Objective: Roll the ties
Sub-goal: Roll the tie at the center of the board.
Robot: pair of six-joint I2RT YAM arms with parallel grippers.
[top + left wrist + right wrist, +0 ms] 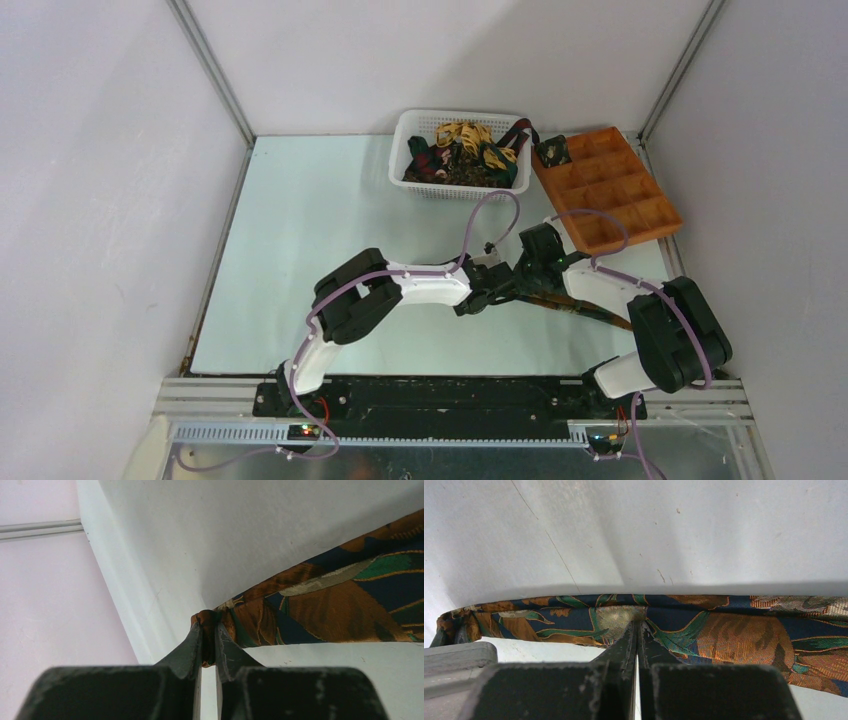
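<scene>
Tie [724, 630] stretched flat by the table's [300, 250] near edge, right of centre. Your left gripper [208, 645] pinches its narrow tip. Your right gripper [637, 630], jaws together, bears on the strip further along, whether pinching or only pressing is hard to say. Rolling looks about to begin: next, curl the tip onto itself, keeping the fabric taut.
</scene>
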